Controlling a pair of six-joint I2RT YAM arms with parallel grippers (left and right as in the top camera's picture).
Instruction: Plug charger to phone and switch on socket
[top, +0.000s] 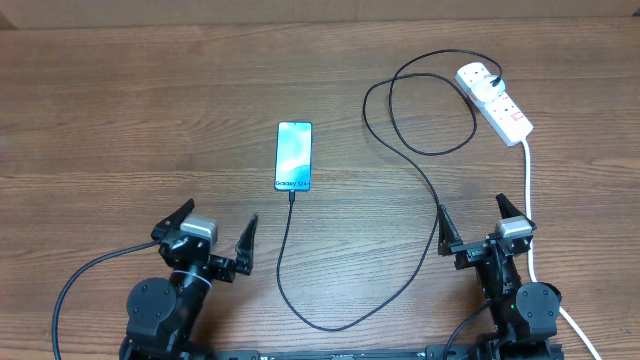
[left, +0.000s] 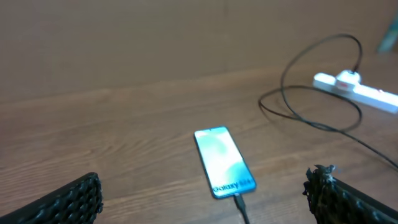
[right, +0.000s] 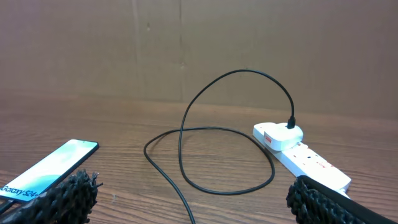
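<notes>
The phone (top: 294, 156) lies flat mid-table, screen lit blue-teal, reading "Galaxy S24". It also shows in the left wrist view (left: 224, 161) and the right wrist view (right: 46, 169). The black charger cable (top: 400, 150) has its tip in the phone's near end (top: 291, 196). It loops across the table to the white plug (top: 483, 80) seated in the white socket strip (top: 497, 103). My left gripper (top: 215, 243) is open and empty near the front edge, below and left of the phone. My right gripper (top: 478, 238) is open and empty, with the cable passing close by its left finger.
The strip's thick white cord (top: 532, 215) runs down the right side past my right arm. The table is brown wood. A cardboard-coloured wall (right: 199, 50) stands behind it. A black arm cable (top: 85, 275) trails at the front left.
</notes>
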